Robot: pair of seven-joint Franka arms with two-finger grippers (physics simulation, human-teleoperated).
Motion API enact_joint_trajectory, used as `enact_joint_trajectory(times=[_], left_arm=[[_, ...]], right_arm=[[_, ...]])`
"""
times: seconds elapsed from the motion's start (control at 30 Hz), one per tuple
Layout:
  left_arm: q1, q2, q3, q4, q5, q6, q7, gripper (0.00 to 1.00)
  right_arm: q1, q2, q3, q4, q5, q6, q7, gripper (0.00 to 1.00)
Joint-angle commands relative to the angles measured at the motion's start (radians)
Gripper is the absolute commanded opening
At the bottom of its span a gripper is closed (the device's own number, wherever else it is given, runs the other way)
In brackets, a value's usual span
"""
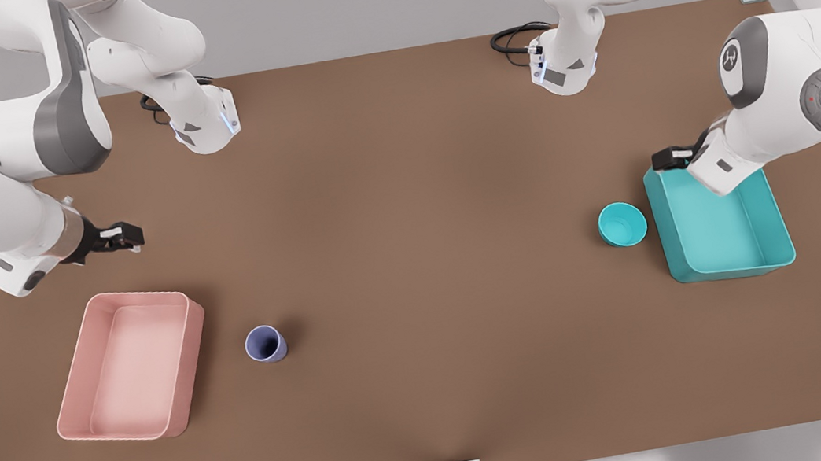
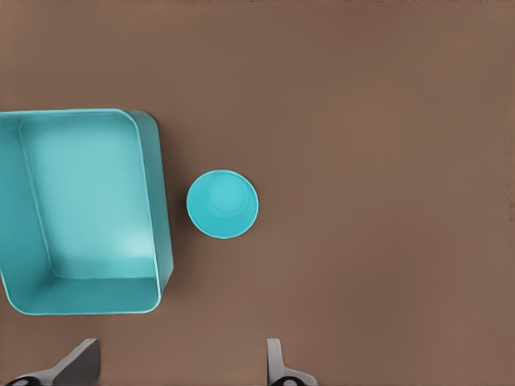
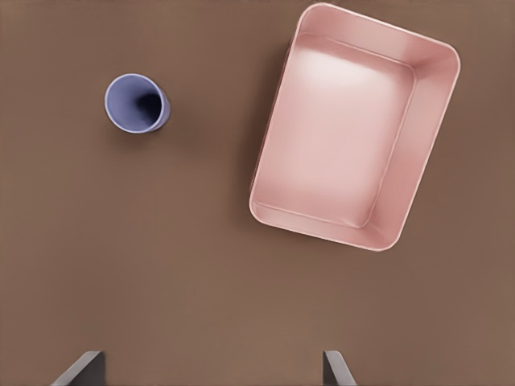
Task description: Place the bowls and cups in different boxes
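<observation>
Nothing is packed yet: both trays stand empty, so the task appears to be at its opening step, with a first pick not yet begun.

At the front view's left, the right gripper (image 1: 130, 237) hangs above the brown table (image 1: 415, 262), beyond the pink box (image 1: 128, 364), fingers spread wide and holding nothing. That tray is a shallow, smooth plastic rectangle with rounded corners. Near its side stands the lavender cup (image 1: 266, 343), upright, narrow and handleless, mouth open to the top.

Farther right, the teal bowl (image 1: 622, 224) sits just beside the teal box (image 1: 719, 221), wide, shallow and glossy. The left gripper (image 1: 667, 160) hovers over that box's far corner, fingers wide apart and empty.

The next move probably calls for each gripper to descend over its nearby vessel's rim, pinch 1 wall, and lift it into the adjacent tray.
</observation>
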Motion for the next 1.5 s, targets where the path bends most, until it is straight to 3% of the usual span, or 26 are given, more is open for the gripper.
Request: enact_joint_trajectory(times=[0.0, 0.07, 0.13, 0.3, 0.4, 0.97, 1.0, 1.07, 1.1, 1.13, 1.2, 1.3, 1.47], left_arm=[[0.000, -0.001, 0.000, 0.000, 0.000, 0.032, 0.030, 1.00], [-0.015, 0.028, 0.000, -0.015, 0.004, 0.058, 0.030, 1.00], [-0.109, 0.061, -0.001, -0.123, 0.076, 0.237, 0.010, 1.00], [-0.126, 0.071, -0.003, -0.459, 0.113, 0.731, 0.012, 1.00], [-0.127, 0.102, -0.005, -0.544, 0.165, 0.867, 0.006, 1.00], [-0.123, 0.280, -0.003, -0.584, 0.244, 0.901, -0.049, 1.00], [-0.123, 0.288, -0.001, -0.583, 0.245, 0.921, -0.049, 0.97], [-0.123, 0.289, 0.000, -0.580, 0.251, 0.921, -0.049, 0.54], [-0.123, 0.289, 0.000, -0.578, 0.251, 0.921, -0.049, 0.41], [-0.123, 0.289, 0.000, -0.577, 0.251, 0.921, -0.049, 0.33], [-0.123, 0.288, 0.002, -0.574, 0.251, 0.917, -0.072, 0.21], [-0.124, 0.280, 0.000, -0.566, 0.250, 0.910, -0.114, 0.21], [-0.130, 0.200, 0.000, -0.528, 0.247, 0.769, -0.141, 0.21]], right_arm=[[-0.001, 0.000, 0.000, 0.000, 0.001, 0.035, -0.013, 1.00], [0.008, 0.006, 0.000, 0.002, -0.002, 0.035, -0.011, 1.00], [0.044, 0.103, 0.000, 0.016, -0.010, 0.035, -0.017, 1.00], [0.041, 0.380, 0.003, 0.048, 0.123, 0.368, 0.018, 1.00], [0.042, 0.449, 0.003, 0.049, 0.131, 0.501, 0.090, 1.00], [0.057, 0.629, 0.006, 0.014, 0.179, 0.601, 0.112, 1.00], [0.059, 0.632, 0.007, 0.014, 0.186, 0.601, 0.112, 1.00], [0.059, 0.637, 0.007, 0.008, 0.189, 0.604, 0.112, 1.00], [0.059, 0.638, 0.007, 0.008, 0.191, 0.605, 0.112, 0.97], [0.059, 0.637, 0.007, 0.008, 0.189, 0.605, 0.112, 0.86], [0.061, 0.638, 0.009, 0.008, 0.189, 0.605, 0.110, 0.54], [0.064, 0.643, 0.009, 0.008, 0.191, 0.604, 0.112, 0.23], [0.064, 0.621, 0.021, 0.016, 0.191, 0.584, 0.096, 0.21]])
